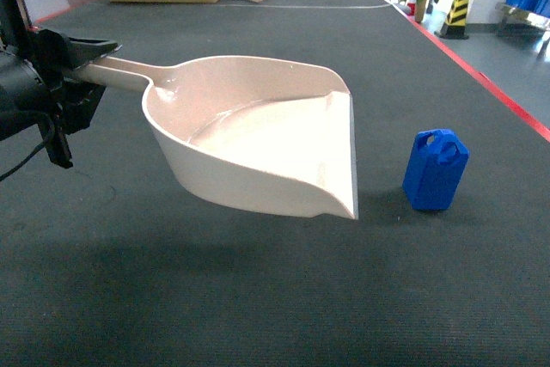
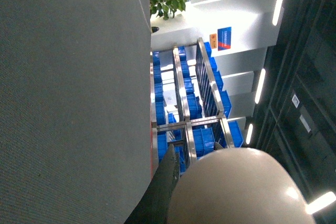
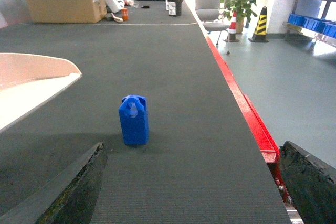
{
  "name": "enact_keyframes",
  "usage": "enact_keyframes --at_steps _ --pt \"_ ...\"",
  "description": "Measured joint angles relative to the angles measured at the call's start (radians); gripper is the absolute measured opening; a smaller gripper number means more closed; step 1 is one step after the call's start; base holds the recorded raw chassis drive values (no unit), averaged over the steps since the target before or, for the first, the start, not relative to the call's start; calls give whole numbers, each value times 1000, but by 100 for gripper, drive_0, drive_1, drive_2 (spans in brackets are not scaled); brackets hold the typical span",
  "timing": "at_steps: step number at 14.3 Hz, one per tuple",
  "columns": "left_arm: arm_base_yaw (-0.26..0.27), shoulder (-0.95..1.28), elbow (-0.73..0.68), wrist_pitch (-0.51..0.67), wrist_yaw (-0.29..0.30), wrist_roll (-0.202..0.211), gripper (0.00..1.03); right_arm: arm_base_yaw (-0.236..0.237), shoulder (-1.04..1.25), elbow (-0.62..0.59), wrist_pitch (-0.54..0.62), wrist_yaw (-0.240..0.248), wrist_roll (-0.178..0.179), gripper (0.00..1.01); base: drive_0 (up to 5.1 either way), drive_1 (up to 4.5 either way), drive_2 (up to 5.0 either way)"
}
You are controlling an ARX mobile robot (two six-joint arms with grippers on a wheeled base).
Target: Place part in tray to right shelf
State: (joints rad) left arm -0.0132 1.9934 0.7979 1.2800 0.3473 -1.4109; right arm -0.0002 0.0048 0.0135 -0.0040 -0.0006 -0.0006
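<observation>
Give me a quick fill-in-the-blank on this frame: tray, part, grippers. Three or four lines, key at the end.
1. The left gripper holds the tray by its ____.
2. The part stands upright on the dark ____, not in the tray.
3. In the head view the part sits to the ____ of the tray's front lip.
4. The right gripper is ____, its fingers spread, with the part still ahead of them.

Missing words: handle; carpet; right; open
</observation>
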Motion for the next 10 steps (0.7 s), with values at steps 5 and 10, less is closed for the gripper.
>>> enact_keyframes --at_steps 5,10 --pt "-3 0 0 -1 1 -1 14 -32 562 211 84 -69 -48 98 0 0 0" --pt "-3 0 0 0 1 -3 14 61 1344 596 300 -33 -9 98 0 0 0"
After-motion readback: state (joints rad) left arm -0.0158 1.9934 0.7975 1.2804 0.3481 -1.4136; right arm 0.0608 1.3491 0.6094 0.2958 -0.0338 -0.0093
